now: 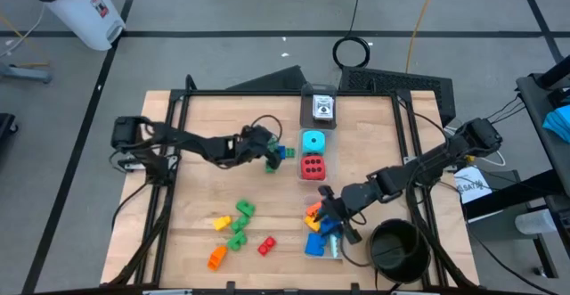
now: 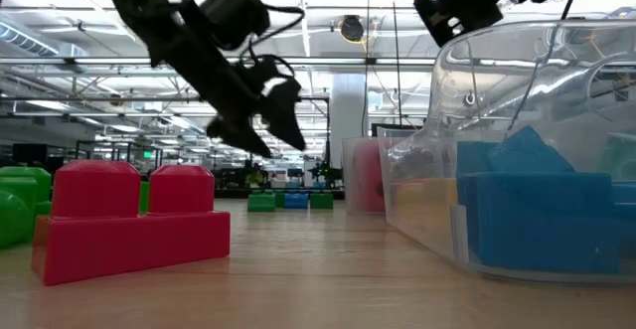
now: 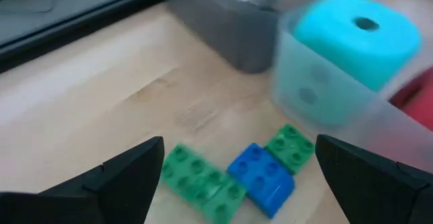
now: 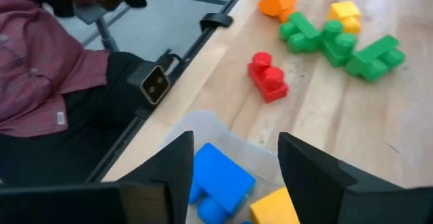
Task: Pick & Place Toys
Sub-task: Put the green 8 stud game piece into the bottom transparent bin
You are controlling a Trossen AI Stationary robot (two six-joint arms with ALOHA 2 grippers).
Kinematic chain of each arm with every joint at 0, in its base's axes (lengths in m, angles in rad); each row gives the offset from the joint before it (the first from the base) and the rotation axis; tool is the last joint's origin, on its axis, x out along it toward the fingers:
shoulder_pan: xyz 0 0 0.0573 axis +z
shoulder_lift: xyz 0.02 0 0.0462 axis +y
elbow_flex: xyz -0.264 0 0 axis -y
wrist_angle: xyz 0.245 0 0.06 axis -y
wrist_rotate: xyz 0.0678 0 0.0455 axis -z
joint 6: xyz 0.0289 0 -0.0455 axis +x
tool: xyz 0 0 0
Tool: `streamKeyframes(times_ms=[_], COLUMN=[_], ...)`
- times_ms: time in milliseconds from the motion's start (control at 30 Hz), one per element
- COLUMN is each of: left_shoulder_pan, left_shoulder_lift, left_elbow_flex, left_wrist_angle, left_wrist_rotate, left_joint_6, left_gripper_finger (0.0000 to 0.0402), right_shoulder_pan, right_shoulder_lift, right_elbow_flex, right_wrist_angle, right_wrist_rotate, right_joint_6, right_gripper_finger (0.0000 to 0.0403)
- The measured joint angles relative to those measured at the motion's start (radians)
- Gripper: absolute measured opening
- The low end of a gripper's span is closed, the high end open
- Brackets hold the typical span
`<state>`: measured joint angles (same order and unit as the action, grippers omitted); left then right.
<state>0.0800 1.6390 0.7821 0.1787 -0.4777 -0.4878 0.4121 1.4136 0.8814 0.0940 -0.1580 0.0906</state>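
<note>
Left gripper [image 1: 270, 155], fingers spread wide and empty, hovers over green-and-blue bricks [image 3: 233, 176] beside the boxed cyan die [image 1: 313, 141]. Right gripper [image 1: 324, 208], fingers part open and empty, hangs over the clear box [image 4: 203, 132] holding blue bricks [image 4: 220, 176]. Red brick [image 1: 265, 245] and green bricks [image 1: 240, 213] lie loose on open near-left table [image 1: 196, 206]. Black bowl [image 1: 396, 246] sits near right.

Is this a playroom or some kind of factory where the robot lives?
Probably a robot lab in a big warehouse-like hall. The wooden table sits on a bare grey floor with cables, the low view shows long rows of ceiling lights, and a person sits beside the table.
</note>
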Motion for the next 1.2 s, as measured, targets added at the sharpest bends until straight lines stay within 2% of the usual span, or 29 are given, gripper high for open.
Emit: streamKeyframes(times_ms=[100, 267, 700, 867, 967, 1200], left_shoulder_pan=[0.018, 0.034, 0.057, 0.055, 0.054, 0.056], left_shoulder_lift=[0.079, 0.168, 0.204, 0.204, 0.204, 0.203], left_elbow_flex=[0.001, 0.001, 0.007, 0.009, 0.046, 0.192], left_wrist_angle=[0.116, 0.248, 0.238, 0.243, 0.200, -0.047], left_wrist_rotate=[0.053, 0.084, 0.016, 0.066, 0.085, 0.090], left_joint_6=[0.139, 0.169, 0.301, 0.369, 0.374, 0.374], left_gripper_finger=[0.0390, 0.0390, 0.0390, 0.0390, 0.0390, 0.0390], right_shoulder_pan=[-0.013, -0.019, -0.019, -0.019, -0.019, -0.019], right_shoulder_lift=[0.000, 0.000, 0.000, 0.000, 0.000, 0.000], right_elbow_flex=[0.000, 0.000, 0.001, 0.001, 0.001, 0.001], right_wrist_angle=[0.000, -0.001, -0.007, -0.003, 0.000, 0.000], right_wrist_rotate=[0.000, 0.000, -0.001, -0.001, -0.001, -0.001], right_joint_6=[0.001, 0.002, 0.002, 0.002, -0.005, -0.009], right_gripper_finger=[0.0179, 0.0176, 0.0172, 0.0173, 0.0172, 0.0171])
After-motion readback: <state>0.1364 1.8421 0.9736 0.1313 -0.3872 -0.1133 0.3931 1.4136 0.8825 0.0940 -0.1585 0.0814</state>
